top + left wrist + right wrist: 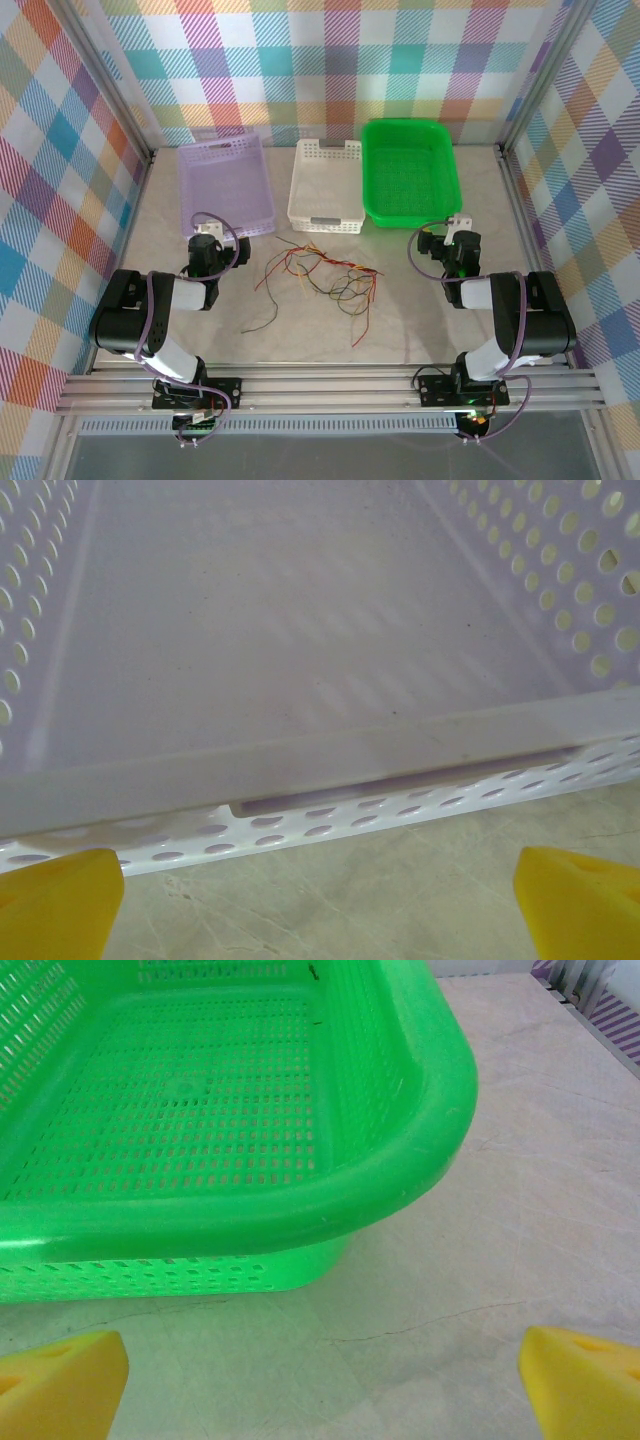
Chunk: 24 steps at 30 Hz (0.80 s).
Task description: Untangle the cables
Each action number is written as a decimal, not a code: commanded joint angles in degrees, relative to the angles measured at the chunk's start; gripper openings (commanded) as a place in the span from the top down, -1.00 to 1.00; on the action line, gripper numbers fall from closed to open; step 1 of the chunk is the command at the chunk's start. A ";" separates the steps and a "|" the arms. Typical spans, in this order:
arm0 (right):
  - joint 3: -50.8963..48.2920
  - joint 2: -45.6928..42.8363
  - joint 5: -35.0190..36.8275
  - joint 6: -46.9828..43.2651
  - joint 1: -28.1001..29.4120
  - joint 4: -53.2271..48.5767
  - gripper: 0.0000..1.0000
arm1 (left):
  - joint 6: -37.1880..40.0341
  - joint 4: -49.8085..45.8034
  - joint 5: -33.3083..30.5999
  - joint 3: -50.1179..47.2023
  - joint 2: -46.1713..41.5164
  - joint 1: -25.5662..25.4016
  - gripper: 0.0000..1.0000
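Note:
The cables (318, 276), thin red, yellow and black wires, lie in a loose tangle on the table's middle, between the two arms. My left gripper (207, 243) rests to their left, just before the lilac basket (224, 184). In the left wrist view the gripper (320, 905) is open, its yellow fingertips (60, 900) wide apart over bare table. My right gripper (460, 232) sits right of the tangle, near the green basket (408, 170). Seen from its wrist, the right gripper (320, 1385) is open too, nothing between its fingers (585, 1380).
Three baskets stand in a row at the back: lilac (300, 770), white (326, 186) and green (300, 1200). Checked walls and metal posts close in the table on three sides. A metal rail (330, 385) runs along the near edge.

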 commanded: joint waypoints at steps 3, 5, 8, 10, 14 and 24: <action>-3.38 -1.56 1.83 1.21 0.20 8.29 -0.99 | 0.94 1.03 0.09 1.03 -0.63 0.49 -1.00; -5.44 -1.84 1.25 0.88 0.27 11.98 -0.99 | 0.90 1.02 0.13 1.06 -0.56 0.55 -1.00; -5.07 -1.99 1.29 0.84 0.44 11.14 -0.99 | 0.91 1.05 0.15 1.03 -0.59 0.62 -1.00; -5.42 -2.14 1.29 0.71 0.53 11.51 -0.99 | 0.90 1.09 0.13 1.01 -0.52 0.53 -1.00; -6.40 -4.08 -0.52 -0.70 0.85 12.28 -0.99 | 0.97 1.06 0.16 1.03 -0.56 0.55 -1.00; 1.48 -30.84 0.82 -4.75 8.87 -20.10 -0.99 | 0.84 1.00 0.33 1.06 -0.54 0.64 -1.00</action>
